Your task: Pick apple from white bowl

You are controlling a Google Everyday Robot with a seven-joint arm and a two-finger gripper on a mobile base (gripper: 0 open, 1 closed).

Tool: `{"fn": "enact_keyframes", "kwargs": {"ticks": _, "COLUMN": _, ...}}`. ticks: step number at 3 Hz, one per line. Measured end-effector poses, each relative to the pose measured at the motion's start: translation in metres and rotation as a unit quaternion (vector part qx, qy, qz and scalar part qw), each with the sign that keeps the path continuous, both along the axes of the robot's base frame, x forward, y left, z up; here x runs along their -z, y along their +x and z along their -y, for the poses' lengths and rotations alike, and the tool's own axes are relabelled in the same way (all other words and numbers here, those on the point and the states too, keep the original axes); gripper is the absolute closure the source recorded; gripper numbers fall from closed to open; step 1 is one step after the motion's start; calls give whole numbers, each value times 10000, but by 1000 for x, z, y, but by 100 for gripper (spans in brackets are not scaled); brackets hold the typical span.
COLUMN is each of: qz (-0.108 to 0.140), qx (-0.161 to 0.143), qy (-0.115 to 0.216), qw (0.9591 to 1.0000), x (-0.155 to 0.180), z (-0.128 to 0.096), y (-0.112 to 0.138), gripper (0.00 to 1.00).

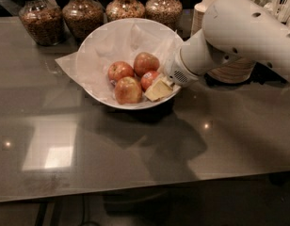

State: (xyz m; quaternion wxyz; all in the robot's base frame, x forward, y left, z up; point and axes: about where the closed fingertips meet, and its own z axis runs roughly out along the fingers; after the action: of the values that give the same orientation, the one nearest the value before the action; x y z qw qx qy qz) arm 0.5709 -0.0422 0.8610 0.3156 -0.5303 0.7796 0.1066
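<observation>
The white bowl (100, 46), wide and lined with crumpled white paper, stands on the grey table toward the back. Several apples lie in it. The reddest apple (149, 78) lies at the right of the group and is partly hidden. Paler yellow-blushed apples lie at the left (119, 71), the back (146, 62) and the front (128, 90). My gripper (159, 89) reaches into the bowl from the right and sits low against the red apple's right front side. The white arm (239, 32) crosses over the bowl's right rim.
Several glass jars of grains (39, 20) stand in a row behind the bowl. Stacked beige paper bowls (232, 69) and cups (208, 1) stand at the back right, behind the arm. The table's front edge (135, 192) runs across the bottom.
</observation>
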Motion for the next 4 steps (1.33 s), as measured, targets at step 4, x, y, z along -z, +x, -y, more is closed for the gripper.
{"fn": "enact_keyframes", "kwargs": {"ticks": 4, "qz": 316, "qx": -559, "qy": 895, "qw": 9939, "x": -68, "z": -8, "y": -12, "gripper": 100}}
